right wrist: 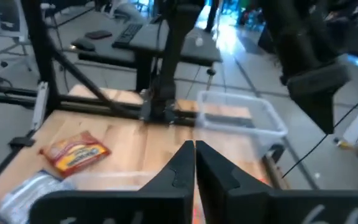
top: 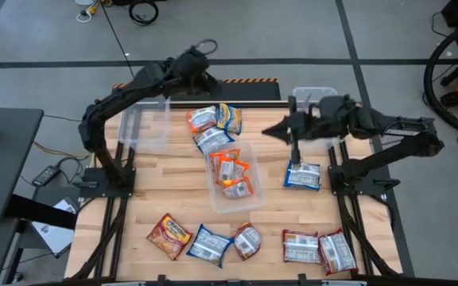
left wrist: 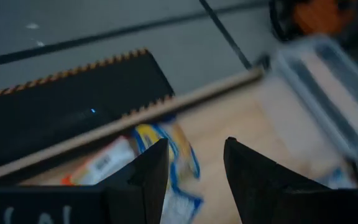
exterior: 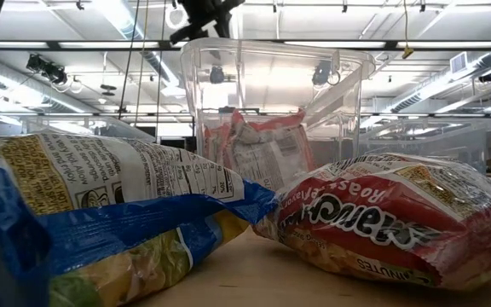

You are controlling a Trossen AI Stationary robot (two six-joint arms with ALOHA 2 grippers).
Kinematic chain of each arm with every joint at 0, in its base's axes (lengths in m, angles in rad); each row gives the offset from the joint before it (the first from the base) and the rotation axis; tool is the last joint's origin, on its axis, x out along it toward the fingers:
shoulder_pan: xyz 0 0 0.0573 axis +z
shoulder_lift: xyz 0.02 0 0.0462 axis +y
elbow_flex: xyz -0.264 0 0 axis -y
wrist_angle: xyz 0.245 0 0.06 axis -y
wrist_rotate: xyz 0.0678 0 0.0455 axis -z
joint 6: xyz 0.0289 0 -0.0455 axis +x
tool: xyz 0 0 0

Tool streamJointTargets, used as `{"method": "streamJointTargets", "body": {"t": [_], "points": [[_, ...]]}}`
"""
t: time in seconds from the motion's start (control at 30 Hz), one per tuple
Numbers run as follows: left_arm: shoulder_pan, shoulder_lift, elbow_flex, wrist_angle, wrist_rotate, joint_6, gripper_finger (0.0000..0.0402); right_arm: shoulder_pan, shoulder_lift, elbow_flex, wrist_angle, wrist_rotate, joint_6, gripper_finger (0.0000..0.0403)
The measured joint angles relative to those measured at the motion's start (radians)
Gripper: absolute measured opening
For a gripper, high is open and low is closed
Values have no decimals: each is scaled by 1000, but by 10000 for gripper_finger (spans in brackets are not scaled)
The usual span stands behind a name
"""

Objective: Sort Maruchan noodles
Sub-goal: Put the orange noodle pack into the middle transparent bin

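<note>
Maruchan noodles point(top: 220, 140) lie scattered on the table point(top: 149, 191); orange ones sit in the middle bin point(top: 243, 202), so sorting looks underway. Left gripper point(left wrist: 194, 168), fingers apart, hovers over far-edge packets, empty. Right gripper point(right wrist: 194, 163) is closed, empty, above a blue packet point(top: 302, 175).

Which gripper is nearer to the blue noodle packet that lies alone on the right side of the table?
The right. The right gripper hangs just up-left of the blue packet, fingers shut. The left gripper is at the far edge, farther off.

Wood table point(top: 165, 199) w/ noodle pkts point(top: 301, 176), clear bins point(top: 146, 127).
</note>
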Motion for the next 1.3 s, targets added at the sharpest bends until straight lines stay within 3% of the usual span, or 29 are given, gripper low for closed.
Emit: {"method": "streamJointTargets", "body": {"t": [0.1,0.2,0.37,0.43,0.5,0.6,0.8,0.97,1.13,1.3], "points": [[30,0,0,-1,-53,-41,160,-84,-43,-11,17,-104,-4,6],[65,-1,-14,7,-4,-75,160,-161,-115,-60,53,-203,-1,9],[137,1,-91,16,-2,-185,160,-247,-268,-198,110,-221,22,7],[143,13,-128,54,0,-93,160,-267,-327,-256,112,-208,43,8],[145,47,-134,55,66,-20,160,-281,-381,-312,110,-197,69,12],[167,93,-124,58,152,-5,160,-294,-450,-379,105,-160,115,18],[258,183,-122,58,160,122,160,-307,-523,-461,106,-49,144,21],[283,265,-121,63,312,306,160,-307,-537,-495,76,-22,247,22],[280,349,-122,-25,311,524,160,-307,-522,-523,67,-22,327,23],[250,394,-122,-51,307,658,161,-306,-489,-552,102,-22,275,34]]}}
